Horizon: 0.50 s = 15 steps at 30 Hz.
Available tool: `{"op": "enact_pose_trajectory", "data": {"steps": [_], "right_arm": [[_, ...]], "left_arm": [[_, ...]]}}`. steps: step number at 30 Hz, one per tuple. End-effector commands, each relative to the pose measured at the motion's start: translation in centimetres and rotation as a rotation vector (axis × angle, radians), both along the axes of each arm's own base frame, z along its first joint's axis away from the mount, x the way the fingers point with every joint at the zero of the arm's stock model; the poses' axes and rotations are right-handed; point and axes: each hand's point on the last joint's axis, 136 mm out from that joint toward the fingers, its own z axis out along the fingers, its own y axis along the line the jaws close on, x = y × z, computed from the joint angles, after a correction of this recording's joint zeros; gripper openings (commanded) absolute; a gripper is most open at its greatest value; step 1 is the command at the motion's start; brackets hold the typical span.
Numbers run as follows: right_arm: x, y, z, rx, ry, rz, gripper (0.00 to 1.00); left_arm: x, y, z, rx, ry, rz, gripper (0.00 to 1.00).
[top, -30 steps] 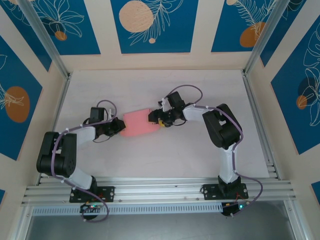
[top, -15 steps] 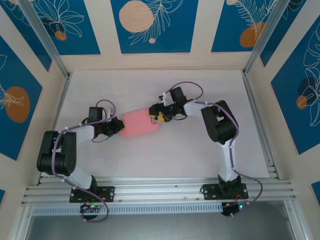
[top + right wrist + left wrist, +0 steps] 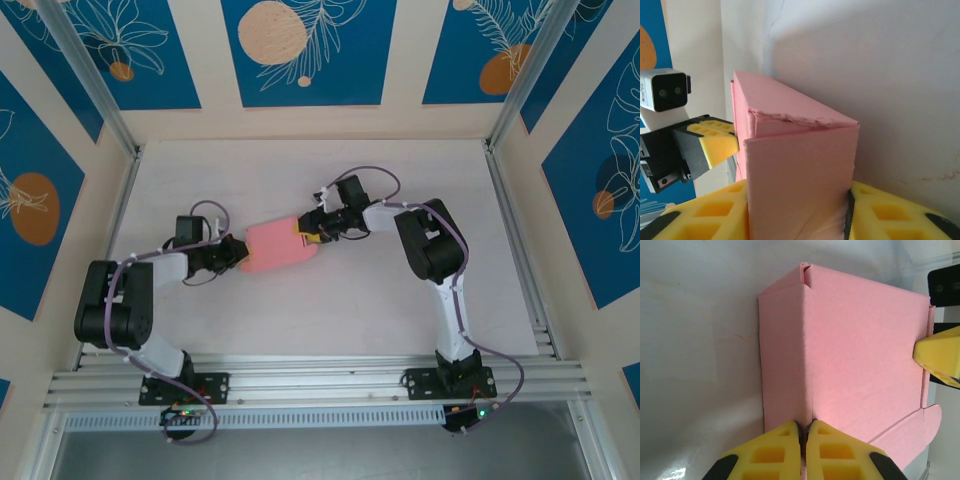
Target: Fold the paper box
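Observation:
The paper box (image 3: 276, 246) is a salmon-pink card box lying at the middle of the white table, between the two arms. My left gripper (image 3: 238, 254) is at its left end, with its yellow fingers (image 3: 770, 455) pinched shut on a folded edge of the box (image 3: 865, 350). My right gripper (image 3: 309, 229) is at the right end. In the right wrist view its pads (image 3: 890, 212) press on both sides of the box's end panel (image 3: 800, 170). A loose flap (image 3: 920, 427) sticks out at the box's near right corner.
The table (image 3: 320, 170) is walled on three sides by cream panels with blue leaf prints. Aluminium posts (image 3: 95, 85) stand at the back corners. A slotted rail (image 3: 320, 378) carrying the arm bases runs along the near edge.
My right gripper has slid left onto the box's end and closed against it. The box has stayed in place. My left gripper has kept its pinch.

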Motion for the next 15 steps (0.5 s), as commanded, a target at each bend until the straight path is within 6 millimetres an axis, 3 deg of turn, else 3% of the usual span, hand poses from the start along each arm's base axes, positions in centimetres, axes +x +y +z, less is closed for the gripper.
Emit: {"op": "enact_pose_trajectory", "data": {"steps": [1, 5, 7, 9, 12, 15], "right_arm": [[-2.3, 1.0, 0.4, 0.030, 0.051, 0.042, 0.35], [-2.5, 0.4, 1.9, 0.036, 0.064, 0.004, 0.28], [-2.7, -0.2, 2.7, 0.025, 0.084, -0.021, 0.26], [-2.9, -1.0, 3.3, 0.017, 0.118, -0.048, 0.25], [-3.4, -2.6, 4.5, 0.015, 0.188, -0.092, 0.20], [-4.5, -3.9, 5.6, 0.030, 0.268, -0.103, 0.18]], "left_arm": [[-3.6, 1.1, -3.9, 0.056, 0.186, 0.039, 0.09], [-3.0, 1.1, -2.0, 0.046, 0.124, 0.055, 0.16], [-2.4, 1.1, -0.4, 0.038, 0.066, 0.065, 0.31], [-1.7, 1.2, 2.0, 0.035, -0.026, 0.075, 0.49], [-0.7, 1.7, 6.7, 0.074, -0.210, 0.083, 0.69], [-0.4, 1.2, 12.3, 0.162, -0.513, 0.002, 0.87]]}}
